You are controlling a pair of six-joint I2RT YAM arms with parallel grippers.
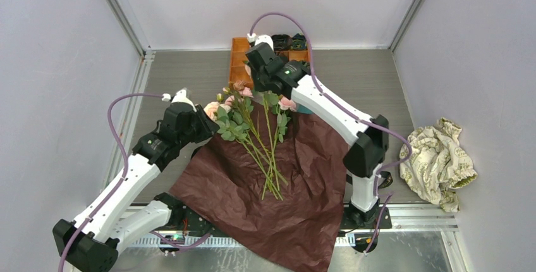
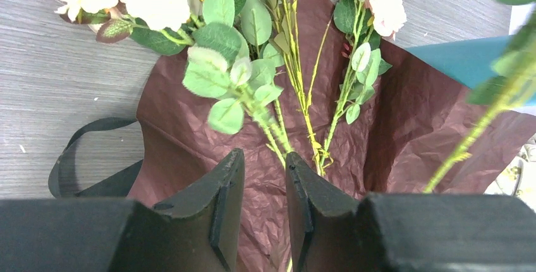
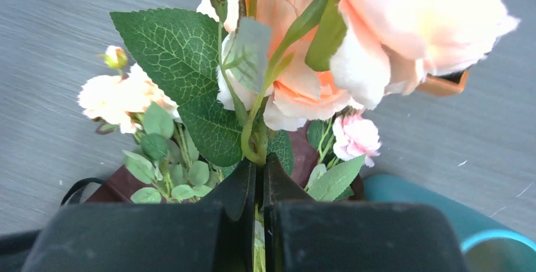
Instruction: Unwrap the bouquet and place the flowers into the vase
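The flowers (image 1: 243,120) lie on the paper (image 1: 303,183) just beside the vase (image 3: 430,215). The right hand (image 3: 259,167) clenches one rose stem (image 3: 251,139); the left hand (image 2: 264,158) is released. Tangled leaves could, it seems, drag other stems.

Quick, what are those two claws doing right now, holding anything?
Left gripper: open, nothing pinched, above the dark red paper.
Right gripper: closed, pinching a rose stem.
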